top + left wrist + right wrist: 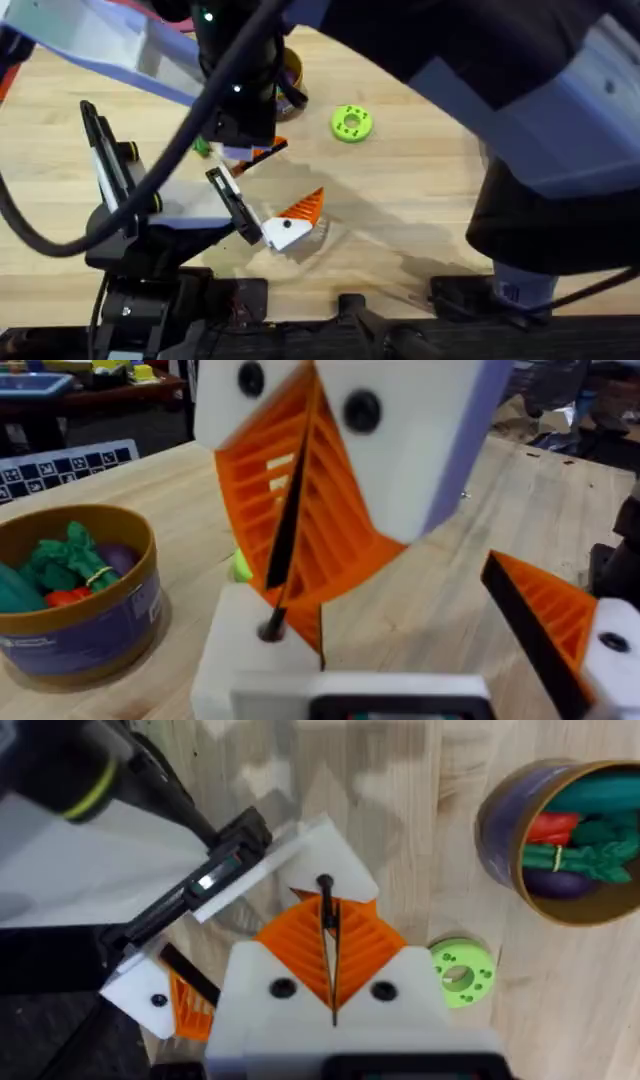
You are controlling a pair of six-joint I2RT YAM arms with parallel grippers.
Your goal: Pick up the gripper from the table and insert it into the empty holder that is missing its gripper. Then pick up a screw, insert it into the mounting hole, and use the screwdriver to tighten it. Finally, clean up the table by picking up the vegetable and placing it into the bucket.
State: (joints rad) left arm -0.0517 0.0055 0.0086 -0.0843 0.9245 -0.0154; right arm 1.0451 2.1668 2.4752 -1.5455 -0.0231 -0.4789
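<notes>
My right gripper (328,982) is shut on a thin black screw (326,910), white blocks and orange pads pressed together. The screw's tip sits at a hole in the white holder (318,845) on the left arm's tip. From the left wrist, the same screw (290,510) meets that holder (235,660). My left gripper (400,650) is open, its other finger bearing an orange wedge (545,610). Orange shows against the holder, and I cannot tell whether it is the loose gripper. The bucket (500,820) holds toy vegetables. The screwdriver is out of view.
A bright green disc (351,122) with holes lies right of the arms. The right arm hangs large and dark across the top of the overhead view, hiding most of the bucket (292,72). A small green bit (200,147) shows beside it. Bare wood lies to the right.
</notes>
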